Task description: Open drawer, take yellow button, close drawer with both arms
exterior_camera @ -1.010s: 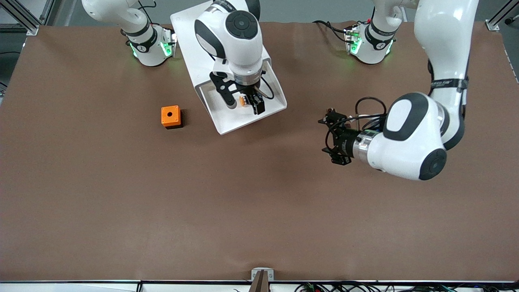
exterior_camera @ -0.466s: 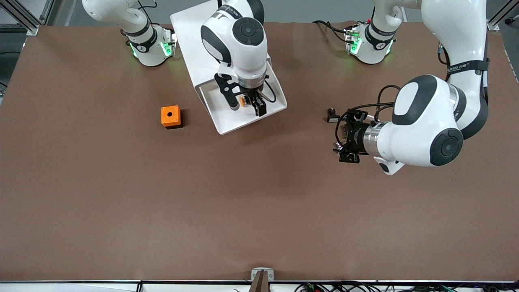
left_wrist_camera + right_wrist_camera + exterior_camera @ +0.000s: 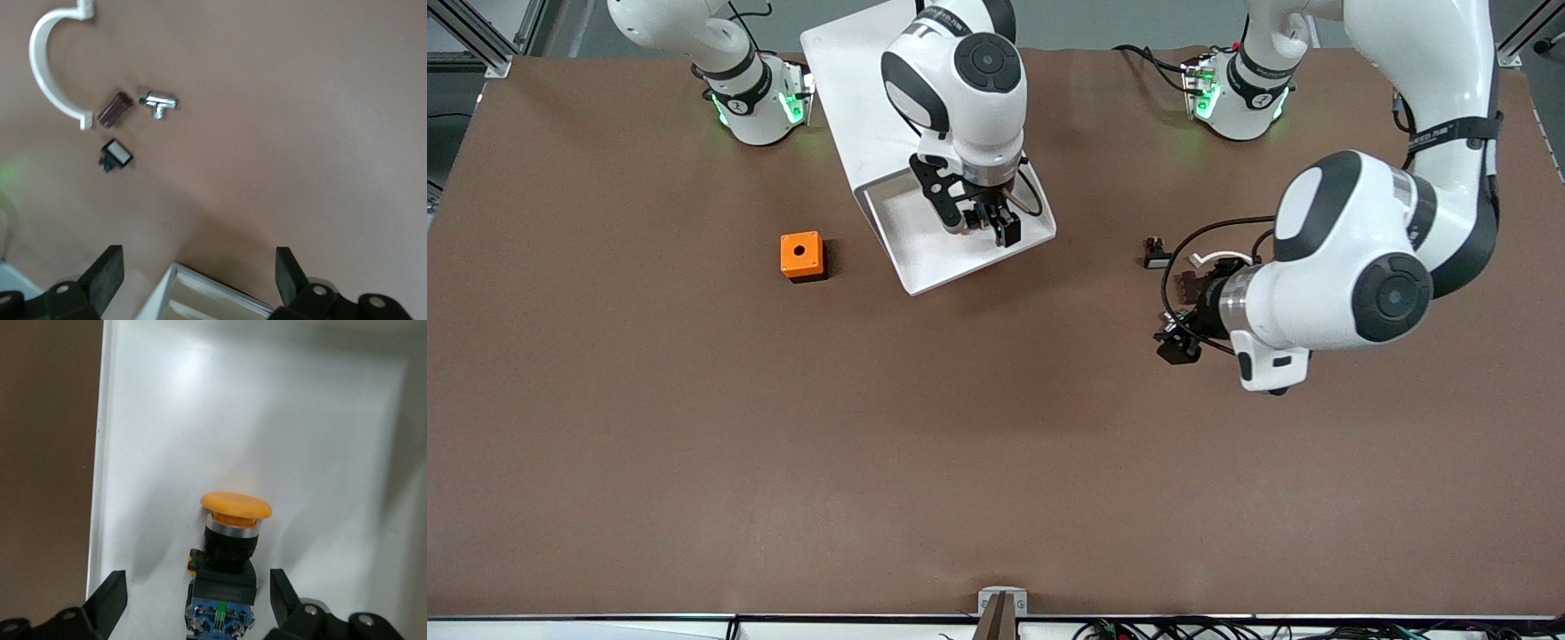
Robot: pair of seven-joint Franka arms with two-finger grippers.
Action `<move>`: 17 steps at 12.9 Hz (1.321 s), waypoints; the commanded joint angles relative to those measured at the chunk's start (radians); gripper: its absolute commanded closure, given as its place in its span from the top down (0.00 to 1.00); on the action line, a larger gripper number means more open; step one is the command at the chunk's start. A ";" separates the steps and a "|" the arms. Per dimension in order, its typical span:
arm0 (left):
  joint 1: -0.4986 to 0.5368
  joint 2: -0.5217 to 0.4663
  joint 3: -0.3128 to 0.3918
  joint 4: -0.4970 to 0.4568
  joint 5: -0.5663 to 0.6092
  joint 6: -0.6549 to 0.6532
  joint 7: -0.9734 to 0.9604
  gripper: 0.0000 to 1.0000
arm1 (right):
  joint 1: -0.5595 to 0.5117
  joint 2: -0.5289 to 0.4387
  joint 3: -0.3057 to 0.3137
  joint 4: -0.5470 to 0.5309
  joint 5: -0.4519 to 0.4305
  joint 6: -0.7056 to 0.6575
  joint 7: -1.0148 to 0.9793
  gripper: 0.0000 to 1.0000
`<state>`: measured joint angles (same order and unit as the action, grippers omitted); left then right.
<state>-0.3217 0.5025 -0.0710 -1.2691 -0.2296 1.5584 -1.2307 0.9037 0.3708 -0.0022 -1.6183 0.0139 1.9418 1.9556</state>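
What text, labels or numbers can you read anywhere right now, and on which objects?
Black band on the left arm's white upper link: white lettering, too small to read.
Black band on the right arm's white link: white lettering, too small to read.
Dark blue-black body of the small orange-capped push button in the shallow white plastic drawer: a printed label, too blurred to read.
Nothing else carries text.

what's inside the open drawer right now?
The drawer holds one button, orange cap on a dark body, lying on the white floor. The right end effector hangs over it, fingers open either side. In the front view the arm covers the button and part of the floor.
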 commanded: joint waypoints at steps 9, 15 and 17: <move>-0.264 0.076 -0.015 -0.105 0.026 0.342 0.017 1.00 | -0.078 0.000 -0.012 0.196 0.075 -0.212 -0.220 0.00; -0.382 0.090 -0.020 -0.144 0.024 0.344 -0.059 1.00 | -0.458 -0.128 -0.035 0.218 0.031 -0.468 -1.252 0.00; -0.425 0.090 -0.021 -0.147 0.024 0.344 -0.094 1.00 | -0.596 -0.124 -0.033 0.196 -0.005 -0.446 -1.451 0.00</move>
<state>-0.7087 0.6054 -0.0942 -1.3985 -0.2118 1.8888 -1.2874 0.4152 0.2541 -0.0559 -1.3823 0.0343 1.4769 0.7302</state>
